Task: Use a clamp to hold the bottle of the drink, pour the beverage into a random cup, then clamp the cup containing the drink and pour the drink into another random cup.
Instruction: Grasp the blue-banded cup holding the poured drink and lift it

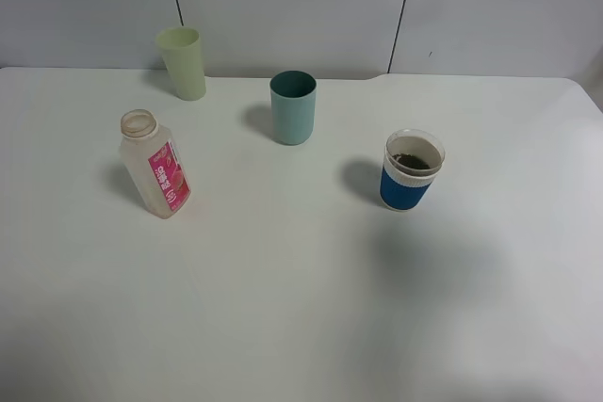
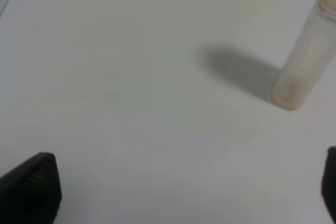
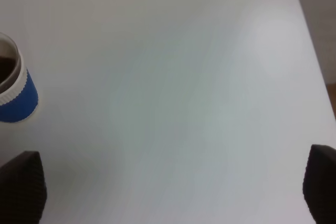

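While our left gripper (image 2: 178,192) and right gripper (image 3: 170,187) hang spread wide and empty, the bottle (image 1: 155,165) stands toward the table's (image 1: 301,308) left edge, the blue-sleeved cup (image 1: 411,176) with brown drink (image 1: 412,161) toward its right.

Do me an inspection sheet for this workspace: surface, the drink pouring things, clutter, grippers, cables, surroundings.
Surface: white table, no spill seen.
Job's things: bottle standing, cap off, looks nearly empty; blue-sleeved cup upright with dark drink inside; teal cup upright, contents not visible.
Clutter: yellow-green cup upright at the back of the table.
Grippers: left gripper open, holding nothing, near the bottle; right gripper open, holding nothing, near the blue-sleeved cup.
Cables: nothing seen.
Surroundings: grey wall panels behind the table.
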Robot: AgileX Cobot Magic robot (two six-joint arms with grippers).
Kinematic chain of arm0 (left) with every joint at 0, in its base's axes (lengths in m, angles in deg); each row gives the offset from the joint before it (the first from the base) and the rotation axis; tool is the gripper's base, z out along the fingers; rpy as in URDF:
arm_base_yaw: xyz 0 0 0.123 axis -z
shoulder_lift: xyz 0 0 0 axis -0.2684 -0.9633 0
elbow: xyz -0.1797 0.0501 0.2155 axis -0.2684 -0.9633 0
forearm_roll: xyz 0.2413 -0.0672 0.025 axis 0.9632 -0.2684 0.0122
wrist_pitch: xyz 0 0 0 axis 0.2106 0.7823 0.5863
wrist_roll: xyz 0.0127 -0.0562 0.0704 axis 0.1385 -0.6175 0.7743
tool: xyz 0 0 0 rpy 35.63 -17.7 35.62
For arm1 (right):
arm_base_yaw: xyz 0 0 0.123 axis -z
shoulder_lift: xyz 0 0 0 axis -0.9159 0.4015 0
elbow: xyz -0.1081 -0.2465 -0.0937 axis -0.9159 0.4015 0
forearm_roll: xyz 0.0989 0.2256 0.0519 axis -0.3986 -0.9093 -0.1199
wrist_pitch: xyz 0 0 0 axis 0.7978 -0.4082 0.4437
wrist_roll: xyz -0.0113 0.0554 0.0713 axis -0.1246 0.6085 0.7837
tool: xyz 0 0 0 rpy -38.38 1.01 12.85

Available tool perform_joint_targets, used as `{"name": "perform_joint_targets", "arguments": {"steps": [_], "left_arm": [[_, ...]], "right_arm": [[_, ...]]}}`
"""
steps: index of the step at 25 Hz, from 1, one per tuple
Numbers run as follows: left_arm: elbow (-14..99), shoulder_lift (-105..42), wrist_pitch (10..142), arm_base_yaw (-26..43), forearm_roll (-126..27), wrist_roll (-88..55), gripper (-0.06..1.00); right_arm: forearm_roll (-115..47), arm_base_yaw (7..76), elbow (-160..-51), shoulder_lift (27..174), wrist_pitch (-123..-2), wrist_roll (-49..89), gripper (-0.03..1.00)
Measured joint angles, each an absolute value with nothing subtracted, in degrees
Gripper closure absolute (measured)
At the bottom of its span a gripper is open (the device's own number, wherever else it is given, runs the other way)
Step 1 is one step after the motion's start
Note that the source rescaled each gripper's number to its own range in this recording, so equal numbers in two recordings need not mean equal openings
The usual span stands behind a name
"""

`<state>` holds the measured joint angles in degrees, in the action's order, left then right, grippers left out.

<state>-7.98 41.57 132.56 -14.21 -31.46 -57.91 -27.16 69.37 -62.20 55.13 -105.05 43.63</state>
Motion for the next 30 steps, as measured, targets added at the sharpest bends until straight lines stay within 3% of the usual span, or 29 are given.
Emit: {"name": "perform_joint_targets", "arguments": {"steps": [14, 23, 30], "left_arm": [[-7.98, 41.57, 132.56, -14.21, -31.46, -57.91, -0.06], [-7.98, 41.57, 132.56, -14.21, -31.46, -57.91, -0.06], [-7.98, 41.57, 132.56, -14.21, -31.46, -57.91, -0.06]], "right_arm": [[-36.13, 68.61, -57.36, 61.47, -89.98, 33.96, -0.03], [-31.88, 51.14, -55.38, 69.99, -83.45, 41.98, -0.03], [-30.55, 48.74, -55.38, 83.41, -78.74, 44.69, -0.03]]}}
